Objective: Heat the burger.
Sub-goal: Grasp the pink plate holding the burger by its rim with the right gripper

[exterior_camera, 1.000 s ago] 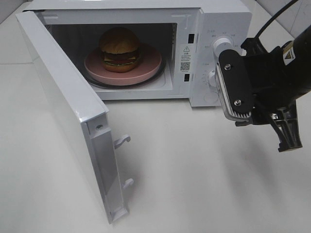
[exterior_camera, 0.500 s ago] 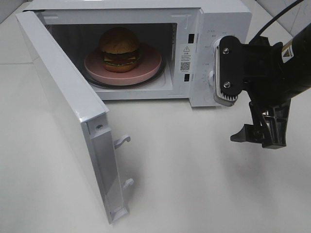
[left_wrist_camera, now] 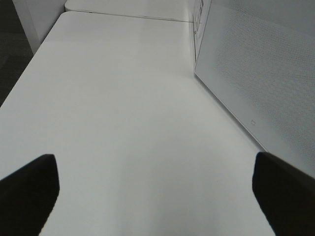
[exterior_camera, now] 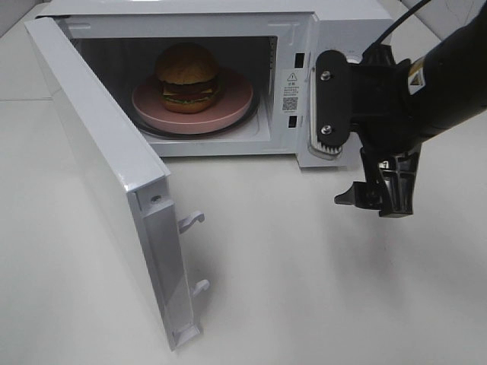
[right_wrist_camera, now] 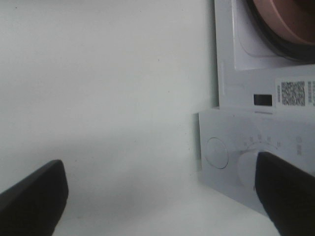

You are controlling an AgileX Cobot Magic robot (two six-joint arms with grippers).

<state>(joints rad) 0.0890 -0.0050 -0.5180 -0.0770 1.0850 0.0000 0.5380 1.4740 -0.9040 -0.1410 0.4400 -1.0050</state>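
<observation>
While the white bench [exterior_camera: 319,289] fills the lower half of the high view, the microwave [exterior_camera: 350,23] takes the upper part, its door [exterior_camera: 99,175] swung wide toward the lower left. Inside the cavity, upper centre, a pink plate [exterior_camera: 236,95] sits on the turntable and carries the burger [exterior_camera: 188,77], upright and centred on it.

At right of the frame the right gripper [exterior_camera: 346,152] hangs in front of the control panel, close to the lower knob [right_wrist_camera: 248,167]; its fingers [exterior_camera: 329,103] stand spread apart with nothing between them. The left gripper [left_wrist_camera: 152,196] shows only two dark tips at the lower corners of its wrist view, spread wide over bare bench beside the door's mesh panel, likewise holding nothing.

The burger looks soft and light, a loose stack under a glossy dome: pinching the bun would probably squash it or slide the layers, so the stiff plate rim is the better place to take hold if it needs moving. As it already lies in the cavity, the door and the knob seem the parts to handle next. Whether a finger touches the panel is hard to tell from these angles.
</observation>
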